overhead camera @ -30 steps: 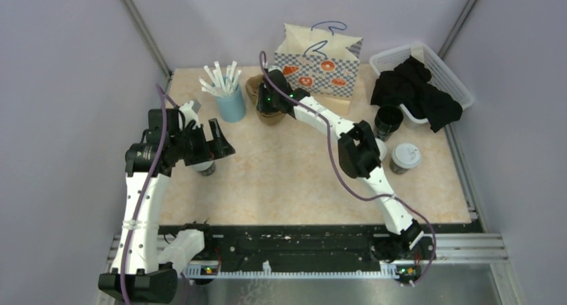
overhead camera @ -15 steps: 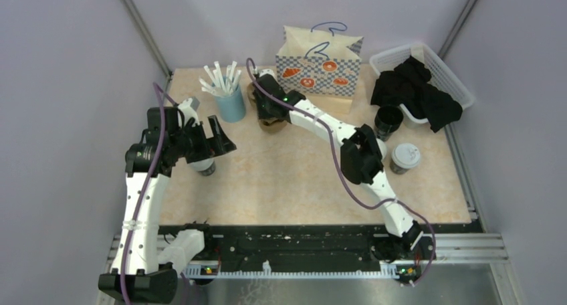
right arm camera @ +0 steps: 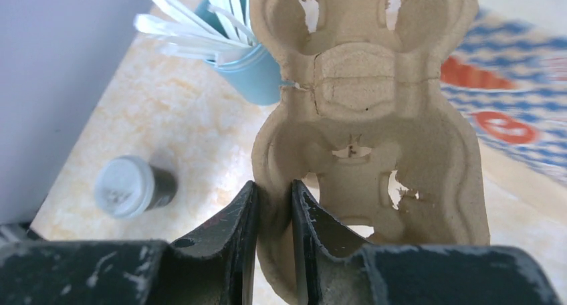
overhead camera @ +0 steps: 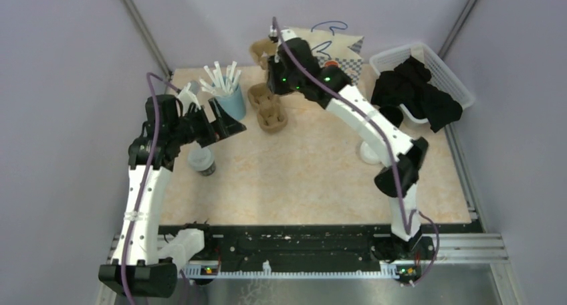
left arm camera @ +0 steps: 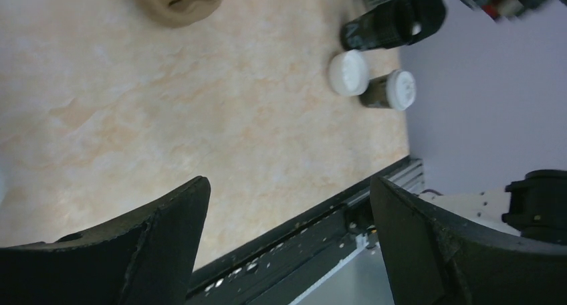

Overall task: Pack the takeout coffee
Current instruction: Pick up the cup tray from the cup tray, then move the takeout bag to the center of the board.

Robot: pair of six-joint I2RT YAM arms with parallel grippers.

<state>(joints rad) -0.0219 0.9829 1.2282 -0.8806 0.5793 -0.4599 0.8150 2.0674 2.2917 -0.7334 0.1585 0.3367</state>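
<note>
One lidded black coffee cup point(overhead camera: 202, 160) stands at the left of the table; it also shows in the right wrist view point(right arm camera: 130, 184). My left gripper point(overhead camera: 226, 121) is open and empty, raised above and to the right of it point(left arm camera: 287, 184). Far off in the left wrist view are a loose white lid point(left arm camera: 348, 72), a lidded cup point(left arm camera: 391, 89) and an open black cup point(left arm camera: 378, 31). My right gripper point(overhead camera: 271, 57) is shut on the rim of a brown pulp carrier point(right arm camera: 368, 118), which it holds in the air point(right arm camera: 274, 201). Another carrier point(overhead camera: 269, 110) sits on the table.
A light-blue cup of white straws point(overhead camera: 231, 99) stands by the left gripper. A patterned paper bag point(overhead camera: 334, 51) stands at the back. A white basket point(overhead camera: 441, 64) with black cloth is at the back right. The right arm hides most of the cups at the right.
My right gripper has lifted a pulp carrier off the table and back towards the bag. My left gripper has risen up and right, away from the lidded cup.
</note>
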